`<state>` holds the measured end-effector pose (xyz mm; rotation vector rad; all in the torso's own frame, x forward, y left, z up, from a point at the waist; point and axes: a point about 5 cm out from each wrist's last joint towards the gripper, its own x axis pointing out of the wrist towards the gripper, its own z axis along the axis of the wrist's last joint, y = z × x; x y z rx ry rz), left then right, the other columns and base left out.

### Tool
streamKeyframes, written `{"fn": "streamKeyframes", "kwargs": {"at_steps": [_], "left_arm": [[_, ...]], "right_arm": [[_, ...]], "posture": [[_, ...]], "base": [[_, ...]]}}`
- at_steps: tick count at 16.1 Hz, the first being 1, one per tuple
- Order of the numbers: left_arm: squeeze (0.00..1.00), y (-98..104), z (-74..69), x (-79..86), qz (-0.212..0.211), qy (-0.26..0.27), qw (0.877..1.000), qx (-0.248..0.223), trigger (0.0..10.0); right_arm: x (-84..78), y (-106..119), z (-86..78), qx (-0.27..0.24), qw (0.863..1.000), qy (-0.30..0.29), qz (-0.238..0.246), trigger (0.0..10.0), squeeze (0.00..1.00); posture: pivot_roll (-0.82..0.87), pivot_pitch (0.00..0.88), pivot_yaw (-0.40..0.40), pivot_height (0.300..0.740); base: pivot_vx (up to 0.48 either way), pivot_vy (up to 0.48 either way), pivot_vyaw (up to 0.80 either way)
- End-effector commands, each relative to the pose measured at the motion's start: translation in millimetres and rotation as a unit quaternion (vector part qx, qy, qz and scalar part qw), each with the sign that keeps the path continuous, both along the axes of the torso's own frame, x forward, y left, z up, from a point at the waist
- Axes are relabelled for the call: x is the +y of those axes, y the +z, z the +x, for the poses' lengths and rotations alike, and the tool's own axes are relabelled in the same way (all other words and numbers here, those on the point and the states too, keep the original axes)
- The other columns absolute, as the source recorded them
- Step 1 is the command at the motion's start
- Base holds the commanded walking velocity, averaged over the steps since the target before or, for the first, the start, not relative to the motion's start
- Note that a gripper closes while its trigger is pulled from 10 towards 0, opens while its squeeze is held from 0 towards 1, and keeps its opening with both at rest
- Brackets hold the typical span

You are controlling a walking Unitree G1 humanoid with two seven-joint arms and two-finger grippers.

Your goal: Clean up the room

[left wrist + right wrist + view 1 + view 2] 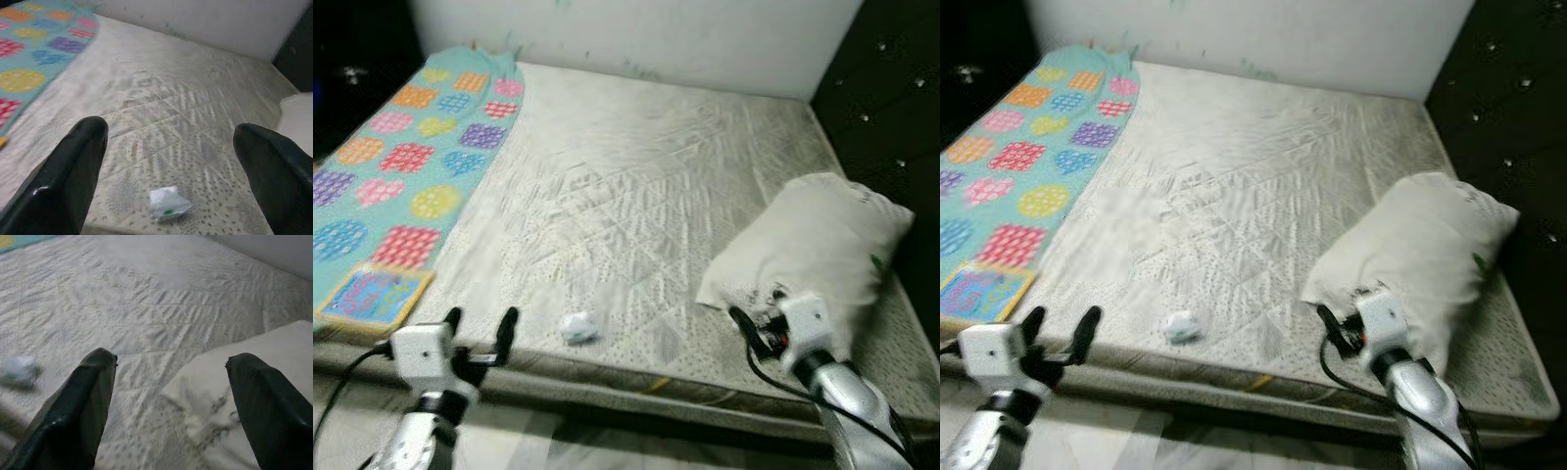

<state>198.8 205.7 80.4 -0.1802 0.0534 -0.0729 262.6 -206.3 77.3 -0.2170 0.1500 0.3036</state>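
A bare quilted mattress (636,196) is seen spread across the head views, bordered by a pale wall (656,34) at 12 o'clock and a dark tufted headboard (891,88) at 2 o'clock. A long turquoise mat (401,166) printed with coloured hearts and patches is laid along the mattress edge from 11 to 8 o'clock, and a small colourful booklet (372,296) is set on its near end. A white pillow (822,250), smudged with dark marks at its near corner, is lain at 4 o'clock, tilted toward the headboard. The right gripper (754,328) is held at 5 o'clock, just beside the pillow's near corner; its jaws are spread wide, with nothing gripped, the corner being framed between them in the right wrist view. The left gripper (481,328) is held at 7 o'clock over the near mattress edge, jaws likewise wide apart and empty. A crumpled white scrap (578,327) with a green speck is found on the mattress near its front edge at 6 o'clock, between the two grippers, nearer the left one, and touched by neither.
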Motion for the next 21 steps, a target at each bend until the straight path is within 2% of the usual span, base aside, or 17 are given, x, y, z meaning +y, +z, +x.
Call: {"fn": "streamKeyframes", "kwargs": {"at_steps": [1,3,9,21], "left_arm": [[0.00,2,2.8,-10.8,-0.011,-0.014,1.000,-0.001,10.0],[0.00,3,2.0,-12.3,-0.012,-0.015,1.000,0.002,10.0],[0.00,2,4.3,-15.3,-0.025,-0.008,1.000,0.011,10.0],[0.00,3,3.5,-17.1,-0.033,-0.013,0.999,0.012,10.0]], "right_arm": [[-12.3,-4,-6.7,0.012,1.000,-0.021,-0.008,10.0,0.00],[-19.9,-2,-0.6,0.012,0.999,-0.044,-0.004,10.0,0.00],[-21.1,-1,0.4,0.012,0.999,-0.045,-0.005,10.0,0.00],[-9.7,0,6.2,0.008,1.000,-0.028,0.006,10.0,0.00]], "posture": [[-0.03,0.094,-0.087,0.740],[-0.03,0.095,-0.085,0.740],[-0.04,0.098,-0.083,0.740],[-0.02,0.099,-0.092,0.740]], "base": [[0.281,0.000,0.00],[0.129,0.000,0.00],[0.000,0.000,0.00],[0.000,0.468,0.00]]}}
